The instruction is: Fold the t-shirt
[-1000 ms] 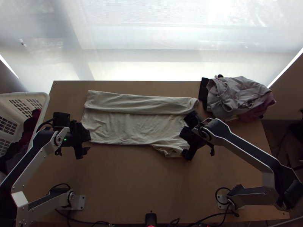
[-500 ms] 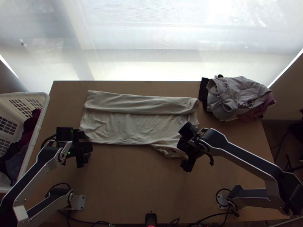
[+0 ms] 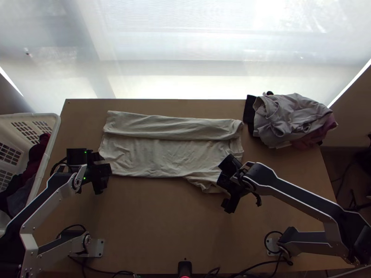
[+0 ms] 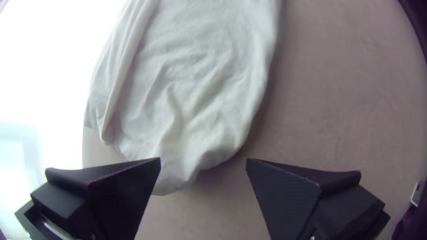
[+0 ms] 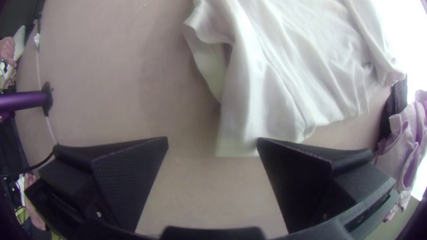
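Working left to right. White basket at my far left, beside the table; dark red and greyish clothes bundled inside it

Left gripper next, over the table by the near left corner of the t-shirt. Jaws spread wide. In the left wrist view a rumpled corner of pale cloth shows between them, closer to one side; from my feed I can't tell whether it touches

T-shirt, off-white, lies on the table, long way running left to right. Its far side is folded over in a long strip, the fold's loose edge running nearly the whole length. The nearer part lies flat with shallow wrinkles, and a bunched flap sticks out toward me at the near right

Small black device with a red light, at the table's near edge, about the middle

Right gripper by that flap. Jaws wide apart too; the right wrist view puts the cloth's hem between the tips, the edge reaching one of them in the picture. Contact uncertain

Far right corner of the table: a heaped pile of pale grey and mauve garments, with a black item poking out on its left
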`<state>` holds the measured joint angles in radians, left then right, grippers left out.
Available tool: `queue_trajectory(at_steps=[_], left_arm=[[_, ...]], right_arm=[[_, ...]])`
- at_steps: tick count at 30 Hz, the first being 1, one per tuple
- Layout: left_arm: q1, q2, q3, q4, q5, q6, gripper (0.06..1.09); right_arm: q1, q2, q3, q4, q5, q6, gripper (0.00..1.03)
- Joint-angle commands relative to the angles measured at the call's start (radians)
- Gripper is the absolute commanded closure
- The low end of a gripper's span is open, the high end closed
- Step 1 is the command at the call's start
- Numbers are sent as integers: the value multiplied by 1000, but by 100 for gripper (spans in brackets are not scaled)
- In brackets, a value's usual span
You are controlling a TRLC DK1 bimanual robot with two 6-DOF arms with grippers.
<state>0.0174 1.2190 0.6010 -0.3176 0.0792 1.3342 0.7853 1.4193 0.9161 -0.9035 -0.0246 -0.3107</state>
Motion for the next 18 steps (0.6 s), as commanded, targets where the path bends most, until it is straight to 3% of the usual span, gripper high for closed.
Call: queue_trajectory(at_steps=[1, 9, 13, 16, 18], left_arm=[[6, 53, 39, 17, -1, -24, 24], [10, 131, 77, 2, 1, -30, 74], [0, 137, 106, -31, 2, -49, 96], [0, 140, 111, -38, 1, -49, 105], [1, 145, 115, -51, 1, -50, 105]], right_arm=[[2, 1, -20, 28, 5, 1, 16], [-1, 67, -37, 120, 25, -1, 27], [-3, 93, -20, 160, 25, -14, 60], [-11, 99, -16, 190, 25, -30, 99], [-14, 102, -17, 195, 25, -31, 100]])
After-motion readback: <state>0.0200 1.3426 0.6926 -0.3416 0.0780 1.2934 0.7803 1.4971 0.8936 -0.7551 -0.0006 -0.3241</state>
